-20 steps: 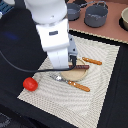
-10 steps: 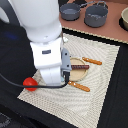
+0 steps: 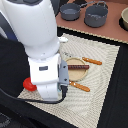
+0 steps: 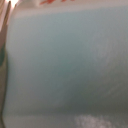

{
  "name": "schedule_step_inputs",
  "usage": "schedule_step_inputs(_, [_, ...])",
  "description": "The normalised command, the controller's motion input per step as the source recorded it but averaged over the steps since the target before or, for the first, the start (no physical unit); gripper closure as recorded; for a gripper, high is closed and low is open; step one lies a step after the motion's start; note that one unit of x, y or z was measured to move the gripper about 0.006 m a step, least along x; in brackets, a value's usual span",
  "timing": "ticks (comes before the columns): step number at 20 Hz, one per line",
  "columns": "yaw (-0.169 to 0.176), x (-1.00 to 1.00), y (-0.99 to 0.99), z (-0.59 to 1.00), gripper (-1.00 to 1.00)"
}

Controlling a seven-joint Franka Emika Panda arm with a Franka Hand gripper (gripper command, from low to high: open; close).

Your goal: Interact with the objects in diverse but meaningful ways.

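Note:
My arm's white wrist housing [image 3: 47,75] fills the exterior view's left and hides the gripper's fingers below it. A small red tomato [image 3: 29,84] peeks out at the arm's left on the striped mat [image 3: 102,75]. A brown sausage stick [image 3: 78,66] lies across a round tan plate [image 3: 79,74] just right of the arm. In the wrist view a blurred pale blue surface [image 4: 65,65] sits very close and fills the frame. I cannot tell whether it is the cup. No fingers show there.
Two grey pots [image 3: 70,11] [image 3: 96,15] stand on the brown counter at the back. Two orange-handled utensils [image 3: 92,61] [image 3: 80,86] lie beside the plate. A small white piece [image 3: 63,39] rests at the mat's far edge. A bowl [image 3: 124,18] sits at the back right.
The arm has come down and toward the near left of the exterior view, off the plate, which now shows with the sausage stick on it.

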Motion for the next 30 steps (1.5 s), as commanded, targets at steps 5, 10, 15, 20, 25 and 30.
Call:
schedule_step_inputs(5, [0.0, 0.43, -0.15, -0.02, 1.0])
schedule_step_inputs(10, [0.0, 0.33, -0.08, 0.03, 1.0])
schedule_step_inputs(15, [0.0, 0.25, -0.09, 0.08, 1.0])
schedule_step_inputs(20, [0.0, 0.24, -0.08, 0.12, -1.0])
schedule_step_inputs(25, [0.0, 0.25, -0.08, 0.11, -1.0])
schedule_step_inputs(30, [0.0, 0.29, -0.04, 0.2, -1.0])
